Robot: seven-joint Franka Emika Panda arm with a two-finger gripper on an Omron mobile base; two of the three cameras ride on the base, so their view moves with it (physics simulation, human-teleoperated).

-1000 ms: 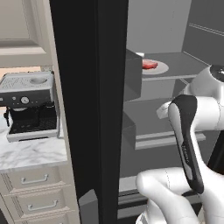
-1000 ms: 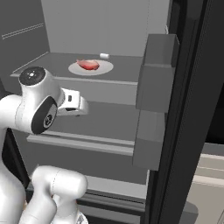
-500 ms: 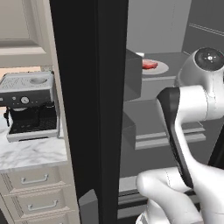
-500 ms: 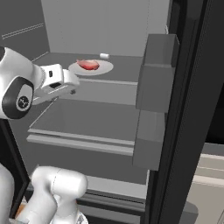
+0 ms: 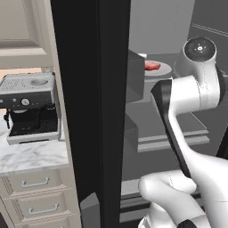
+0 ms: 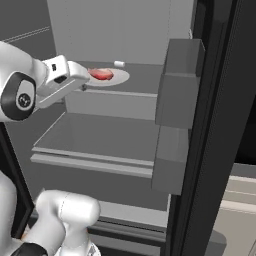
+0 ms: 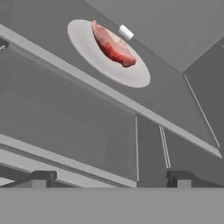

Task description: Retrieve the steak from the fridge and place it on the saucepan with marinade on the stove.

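The steak is lying on a round white plate on an upper shelf of the fridge, kept there within forward reach of the arm. The gripper is hanging just short of the shelf edge, jaws spread as wide as they go and holding nothing, probably lining up for a grab. A small white object is sitting behind the plate. Outside the open black door, an espresso machine is standing on a marble counter above pale drawers.
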